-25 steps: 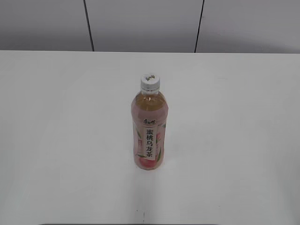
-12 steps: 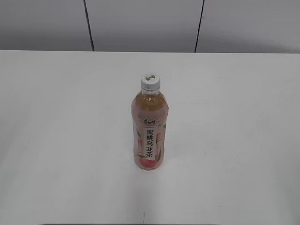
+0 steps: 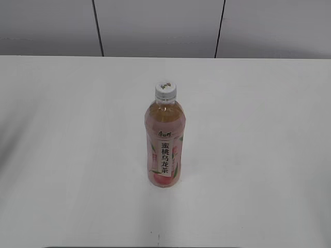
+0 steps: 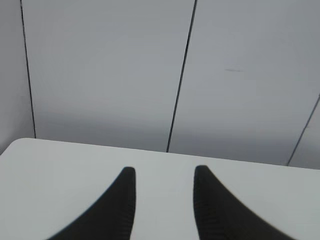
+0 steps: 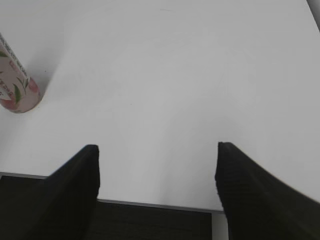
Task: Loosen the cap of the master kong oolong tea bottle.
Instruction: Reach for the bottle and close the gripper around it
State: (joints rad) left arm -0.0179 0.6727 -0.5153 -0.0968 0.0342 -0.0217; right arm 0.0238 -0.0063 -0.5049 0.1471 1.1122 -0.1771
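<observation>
- Grey wall panels point(image 3: 155, 26) with dark seams back a plain white tabletop point(image 3: 67, 155) that carries only one thing.
- That thing is the master kong oolong tea bottle point(image 3: 165, 142), standing upright near the middle of the tabletop, label strip facing the exterior camera; its base shows at the left edge of the right wrist view.
- Neither arm shows in the exterior view. The right gripper point(image 5: 157, 150) hangs over the near edge of the tabletop, well apart from the bottle, jaws wide and empty.
- The left gripper point(image 4: 164, 172) looks toward the wall, jaws narrowly parted, holding nothing.
- The cap point(image 3: 165, 90) sits on the neck, untouched.
- Judged from this, the approach comes first: one gripper should clamp the bottle's body firmly below the shoulder so it cannot spin or tip, while the other comes down centred on the cap's ribbed sides before turning.
</observation>
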